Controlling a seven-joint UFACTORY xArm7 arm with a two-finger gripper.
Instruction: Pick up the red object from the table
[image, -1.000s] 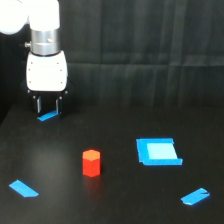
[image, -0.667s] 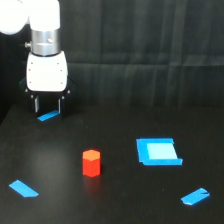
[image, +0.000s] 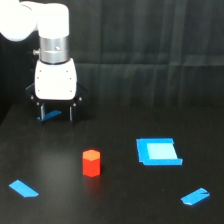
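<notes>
Table (image: 115, 200) is filling the lower part of the frame, flat black and matte, with a dark curtain (image: 160, 40) hanging behind it. Arm (image: 47, 35) is sitting in the upper left, white with a metal collar, pointing straight down. Gripper (image: 55, 112) is hanging below it at left-centre, fingers spread apart and gripping nothing; its tips are hovering at about table level, can't tell whether they're touching. Blue square patch (image: 158, 151) is lying right of centre, lighter in its middle. Red object (image: 91, 163) is standing upright on the table, lower centre-left, below and right of the gripper and well apart from it, left of the patch. Blue tape strips are lying flat: one in the lower left corner (image: 23, 188), one in the lower right (image: 195, 196), one showing between the fingers behind the gripper (image: 51, 114).
</notes>
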